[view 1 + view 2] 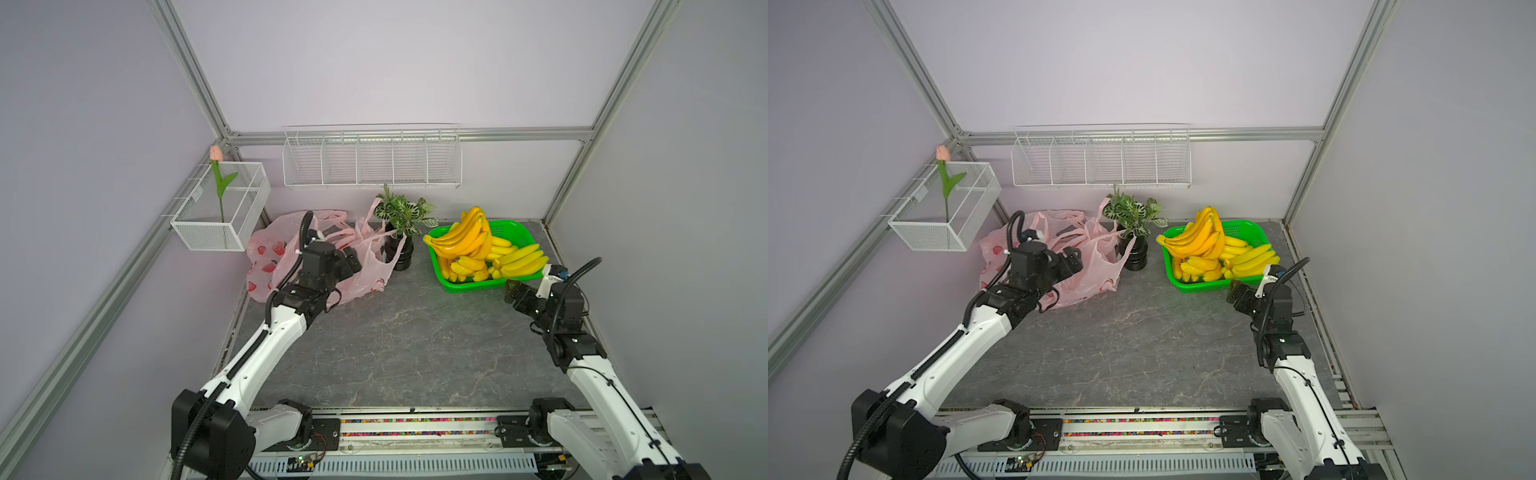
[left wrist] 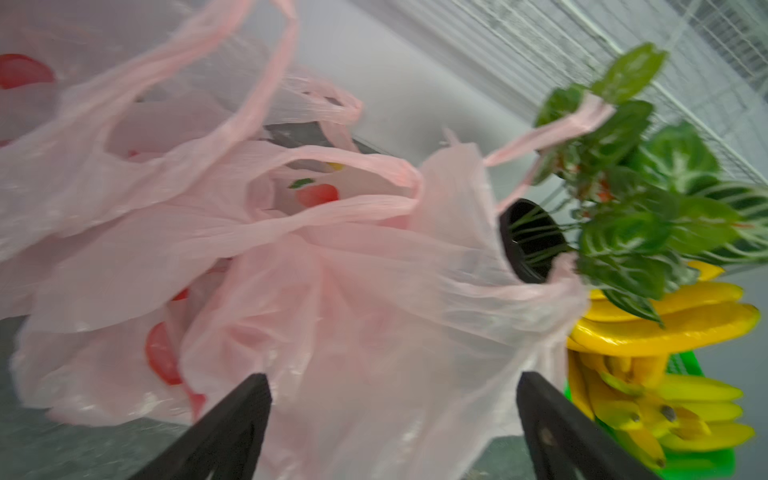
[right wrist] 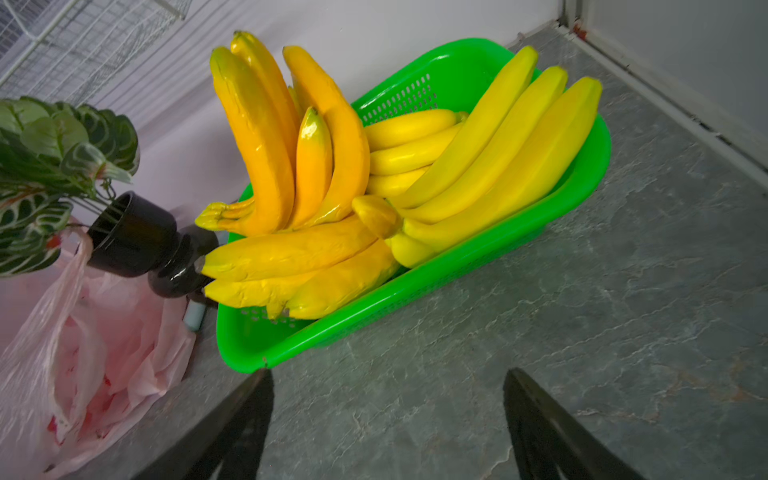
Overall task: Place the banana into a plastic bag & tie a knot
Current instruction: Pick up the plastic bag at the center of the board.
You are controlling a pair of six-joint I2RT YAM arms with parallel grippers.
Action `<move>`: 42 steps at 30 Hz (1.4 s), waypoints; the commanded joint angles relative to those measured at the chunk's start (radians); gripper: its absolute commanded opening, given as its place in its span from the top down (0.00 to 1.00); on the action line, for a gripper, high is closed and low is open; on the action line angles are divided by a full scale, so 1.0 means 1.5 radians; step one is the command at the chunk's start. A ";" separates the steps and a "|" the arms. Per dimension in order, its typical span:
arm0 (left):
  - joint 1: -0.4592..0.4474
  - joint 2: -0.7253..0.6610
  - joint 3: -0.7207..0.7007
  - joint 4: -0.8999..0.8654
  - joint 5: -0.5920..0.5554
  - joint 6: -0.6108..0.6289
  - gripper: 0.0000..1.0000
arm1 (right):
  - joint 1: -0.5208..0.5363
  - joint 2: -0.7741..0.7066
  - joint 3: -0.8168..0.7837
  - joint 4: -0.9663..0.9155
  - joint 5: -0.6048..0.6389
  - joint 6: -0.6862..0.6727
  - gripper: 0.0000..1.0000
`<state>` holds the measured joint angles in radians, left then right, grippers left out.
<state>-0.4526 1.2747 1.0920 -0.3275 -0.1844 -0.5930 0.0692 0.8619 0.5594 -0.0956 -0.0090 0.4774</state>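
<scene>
Bananas [image 3: 349, 166] in green basket [image 3: 415, 299] just beyond wide-spread, empty right end effector [image 3: 388, 376]

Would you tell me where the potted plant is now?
In both top views the potted plant stands at the back of the table, under the wire shelf, between the pink plastic bags to its left and the green basket of bananas.

Left gripper [image 2: 392, 395]: jaws spread wide, pink film between their tips.
Plastic bag [image 2: 332, 270]: pink, crumpled, handles looped loose.
Plant [image 2: 648, 216]: black pot touching the bag.
Bananas [image 2: 665, 328]: yellow, in green basket [image 2: 706, 467], right of plant.
</scene>
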 commanded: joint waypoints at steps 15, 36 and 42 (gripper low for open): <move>-0.076 0.217 0.221 -0.182 -0.118 -0.003 0.65 | 0.070 0.014 0.039 -0.058 -0.043 -0.032 0.11; -0.211 -0.456 -0.476 0.157 -0.010 -0.009 1.00 | 0.495 0.207 0.089 0.079 0.025 0.188 0.11; -0.218 -0.495 -0.541 0.232 0.047 -0.015 1.00 | 0.553 0.328 0.093 0.196 -0.014 0.254 0.07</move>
<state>-0.7727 0.5514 0.2913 -0.0975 -0.1726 -0.5922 0.8818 1.3121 0.6914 0.0673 -0.0044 0.7654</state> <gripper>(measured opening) 0.040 0.922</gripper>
